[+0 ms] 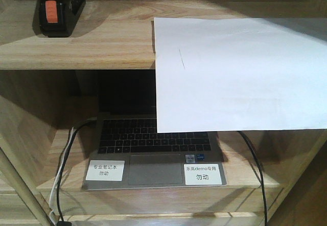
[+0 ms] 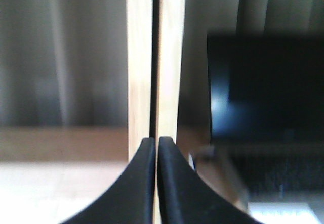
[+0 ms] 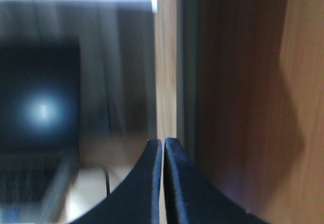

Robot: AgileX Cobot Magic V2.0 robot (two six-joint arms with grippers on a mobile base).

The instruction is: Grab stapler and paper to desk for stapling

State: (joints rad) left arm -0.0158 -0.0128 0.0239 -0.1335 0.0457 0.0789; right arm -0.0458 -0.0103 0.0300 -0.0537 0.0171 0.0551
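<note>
At far left on the upper light-wood shelf (image 1: 102, 42), the small black stapler with the orange-red patch on top (image 1: 57, 11) sits towards the back, partly cut off by the top of the frame. My left fingers (image 2: 152, 145) are pressed together and empty, facing a pale wooden upright (image 2: 139, 57). The stapler does not show in that wrist view.

Below, centre: an open grey laptop (image 1: 153, 154) with two small white labels (image 1: 104, 170) on the lower shelf.

Right: the plain white rectangular sheet of paper (image 1: 240, 73) lies on the same upper shelf, its front part overhanging the edge and hiding the laptop screen. My right fingers (image 3: 158, 150) are also pressed together, holding nothing, beside a brown wooden panel (image 3: 243, 107). The surface for stapling is not in view.

Judgement: nothing is grasped yet, so the step in hand is the reach.
- Spread both pairs of fingers before closing in.
- Take the stapler across its narrow body.
- Pinch the paper at its overhanging edge, where there is room beneath.
- Draw the paper out level so it neither creases nor brushes the laptop.
</note>
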